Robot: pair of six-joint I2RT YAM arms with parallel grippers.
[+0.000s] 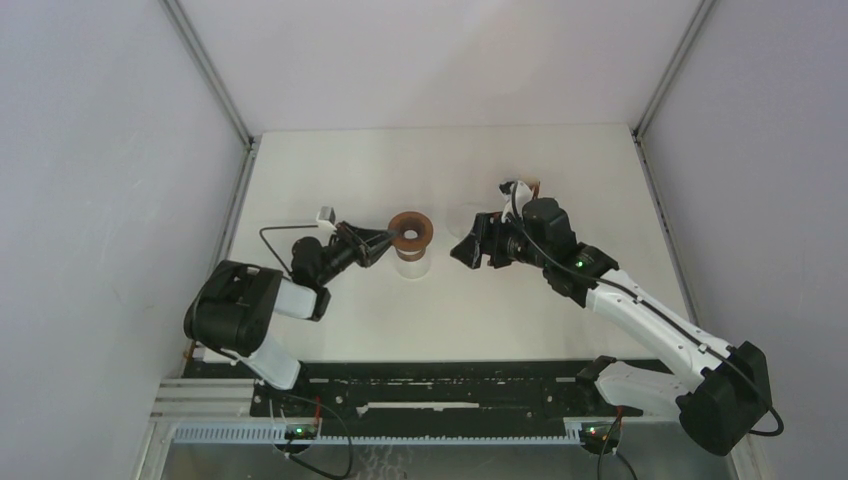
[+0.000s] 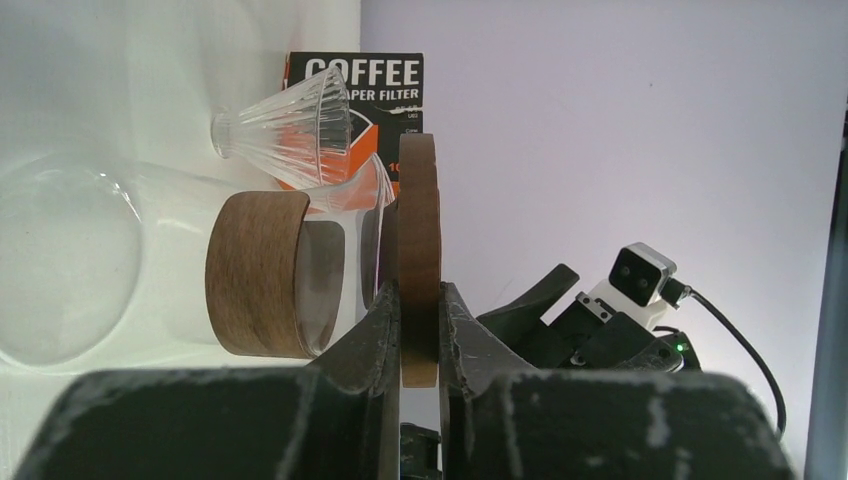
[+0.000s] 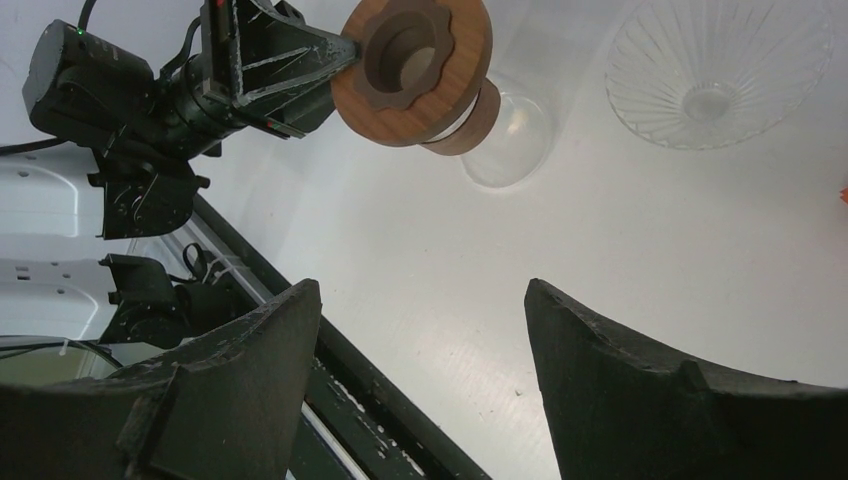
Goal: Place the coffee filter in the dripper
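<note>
The dripper (image 1: 412,229), a dark-brown ring with a central hole, sits on top of a clear glass carafe (image 1: 412,264). My left gripper (image 1: 391,238) is shut on the ring's left rim; in the left wrist view both fingers press the edge-on dripper (image 2: 420,220). The right wrist view shows the dripper (image 3: 412,60) from above with those fingers (image 3: 300,55) on its rim. My right gripper (image 1: 462,250) hangs to the dripper's right, open and holding nothing (image 3: 420,290). The coffee filter box is in view.
A ribbed clear glass cone (image 3: 715,65) lies on the table right of the carafe. Behind it stands an orange and black "COFFEE FILTER" box (image 2: 355,85). The carafe has a wooden collar (image 2: 255,275). Grey walls enclose the white table (image 1: 330,180).
</note>
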